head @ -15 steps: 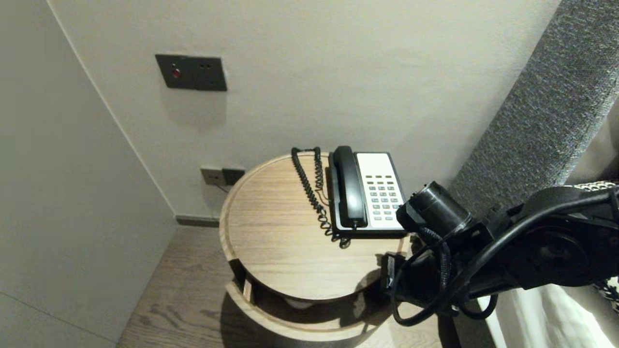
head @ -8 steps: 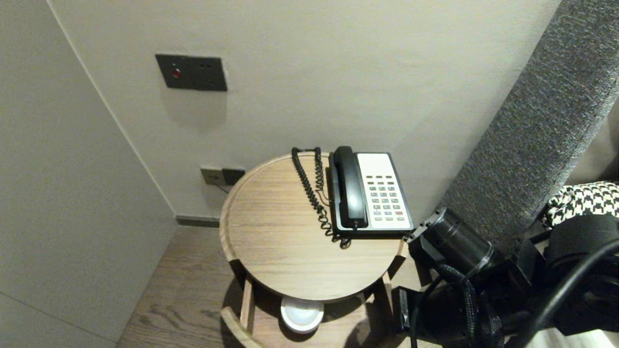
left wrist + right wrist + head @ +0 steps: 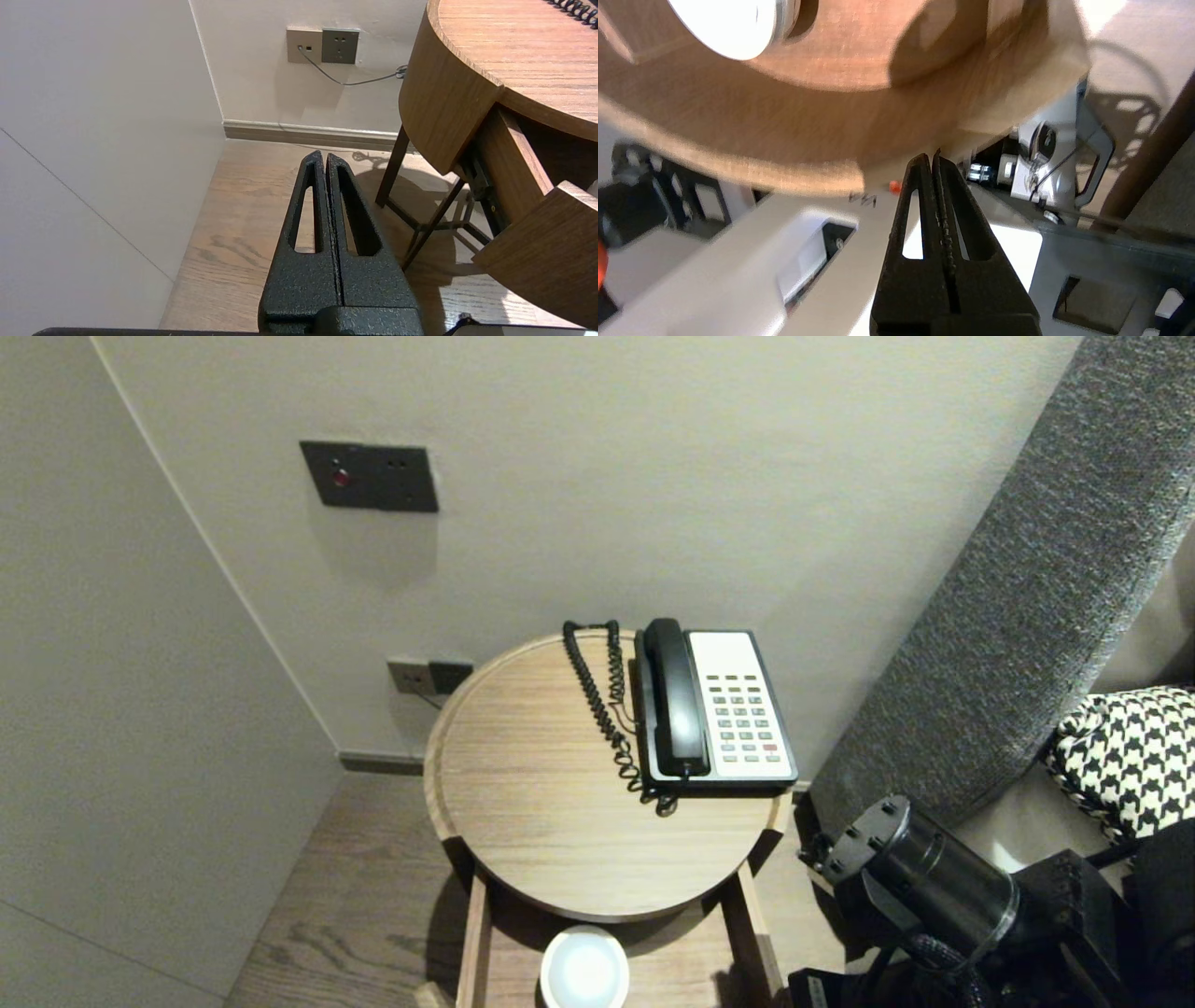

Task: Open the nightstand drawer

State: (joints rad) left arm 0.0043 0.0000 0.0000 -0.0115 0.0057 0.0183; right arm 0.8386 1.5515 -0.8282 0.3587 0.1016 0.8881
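A: Right gripper [image 3: 933,158] is pinched fully closed, nothing between its fingers. Its tips sit right at the lower edge of the curved front of the open drawer [image 3: 822,121]. Contact or a sliver of gap? The right wrist view doesn't settle it.

B: Inside that drawer, a white round dish [image 3: 728,23] lies on the wooden bottom. Beneath the gripper is the robot's own pale base [image 3: 714,261].

A: Over to the left wrist view. Left gripper [image 3: 325,156] is closed too, fingers pressed together and empty, hanging above the wooden floor [image 3: 233,210], well apart from the drawer.

B: Parked, that one. Beside it, the round tabletop [image 3: 514,56] overhangs the open drawer. On the wall behind is a wall socket [image 3: 340,45], with a thin cable [image 3: 345,83] running off toward the table leg.

A: Head view now. Right arm [image 3: 934,887] sits low at the right, just off the tabletop's near right edge; its gripper is out of frame there.

B: The drawer stands open under the tabletop's near edge, with the dish inside, about the middle. On top there's a telephone [image 3: 742,709] at the back right, black handset [image 3: 672,700] in its cradle, coiled cord [image 3: 602,700] trailing along its left.

A: A grey headboard [image 3: 1027,616] slants up on the right, with a houndstooth cushion [image 3: 1130,747] at its foot.
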